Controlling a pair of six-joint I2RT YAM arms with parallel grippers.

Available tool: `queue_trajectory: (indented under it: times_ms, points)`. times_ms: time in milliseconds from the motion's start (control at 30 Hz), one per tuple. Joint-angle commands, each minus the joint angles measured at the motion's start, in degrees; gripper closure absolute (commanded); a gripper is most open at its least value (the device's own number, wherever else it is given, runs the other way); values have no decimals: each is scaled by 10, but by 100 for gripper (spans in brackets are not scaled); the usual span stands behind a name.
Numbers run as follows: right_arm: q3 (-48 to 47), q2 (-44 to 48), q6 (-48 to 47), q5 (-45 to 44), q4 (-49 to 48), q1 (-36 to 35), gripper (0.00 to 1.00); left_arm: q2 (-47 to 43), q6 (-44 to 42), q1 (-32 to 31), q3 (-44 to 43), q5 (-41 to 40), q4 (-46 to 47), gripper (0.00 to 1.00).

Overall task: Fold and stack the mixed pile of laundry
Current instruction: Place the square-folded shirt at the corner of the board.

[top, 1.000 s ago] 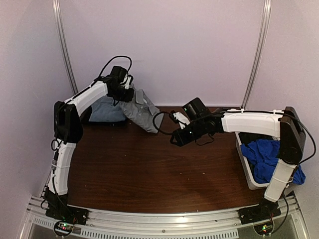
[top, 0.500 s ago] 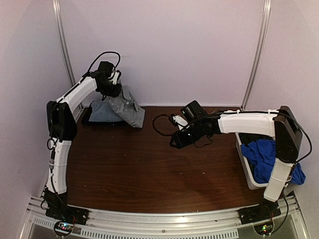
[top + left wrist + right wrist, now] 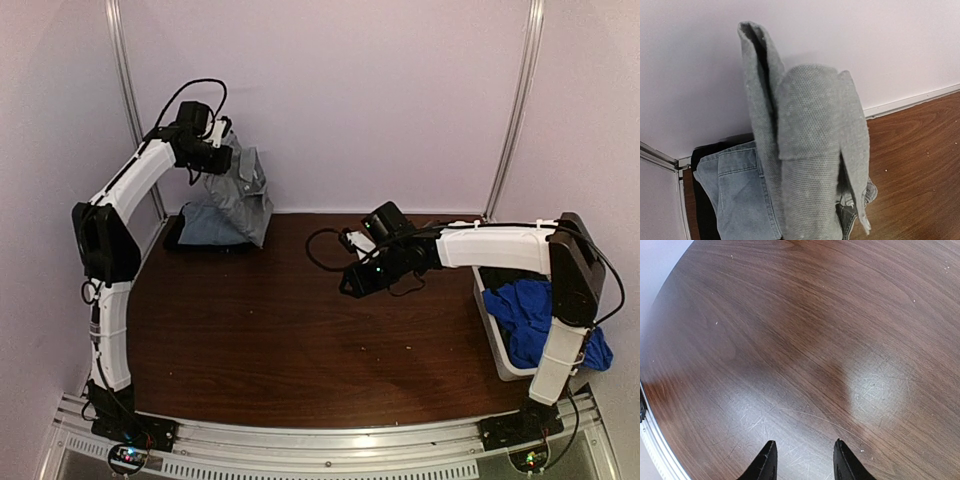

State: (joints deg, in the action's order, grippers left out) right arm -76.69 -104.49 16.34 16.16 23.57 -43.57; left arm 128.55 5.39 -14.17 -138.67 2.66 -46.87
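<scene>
**Wood table, lilac walls: grey shirt held aloft at far-left corner**

Dark wood table (image 3: 300, 340), pale lilac walls (image 3: 350, 100) behind. Hung the grey shirt (image 3: 245, 195) from L gripper (image 3: 218, 152), up against the back wall and clear of the wood. Dangled its lower hem just over a folded stack in the corner; touching or not, couldn't tell.

Filled most of L wrist view w/ that shirt, doubled lengthwise into a tall bundle. Hid the L fingers entirely behind cloth, so no direct look at the grip. Judged clamped on the shirt's top edge, since the cloth hung from that spot in top view.

Under the shirt: light-blue denim piece (image 3: 735, 190), folded flat, on top of a dark piece (image 3: 702, 200). Showed only a thin edge of the dark one, colour unclear beyond blackish. Cut off the stack's near side at the bottom of the wrist frame.

Hovered R gripper (image 3: 350, 285) low over bare wood mid-table, well apart from the shirt. Showed only two black fingers (image 3: 765, 462) in R wrist view, spread, nothing between.

Far right: royal-blue piece (image 3: 530, 305) heaped in white bin (image 3: 490, 330), one fold spilling over the near rim. Screened partly by R arm's upright link. Couldn't tell what lay beneath the blue.
</scene>
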Motion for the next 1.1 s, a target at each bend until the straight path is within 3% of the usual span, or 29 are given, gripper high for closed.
queue_trajectory:
  times_ms: [0, 133, 367, 567, 867, 933, 1033, 1067]
  points:
    - [-17, -6, 5, -3, 4, 3, 60, -24, -9, 23, -14, 16, 39, 100]
    - [-17, -6, 4, -3, 7, 3, 60, -9, -5, 42, 4, 36, 42, 100]
    - [-19, -3, -1, -6, 26, 3, 60, 7, -62, 50, 59, -60, 77, 100]
    - [-24, 5, -11, -15, 59, 3, 60, 28, -96, 84, 92, -81, 119, 100]
    - [-33, 9, -26, -30, 99, 4, 60, 63, -66, 136, 103, -47, 170, 99]
    - [-38, 8, -26, -31, 103, 4, 58, 75, -57, 136, 110, -46, 179, 79]
    - [-53, 9, -26, -49, 114, 5, 51, 83, -35, 136, 124, -27, 195, 27]
    - [-64, 10, -28, -59, 121, 6, 47, 83, -26, 136, 121, -28, 191, 20]
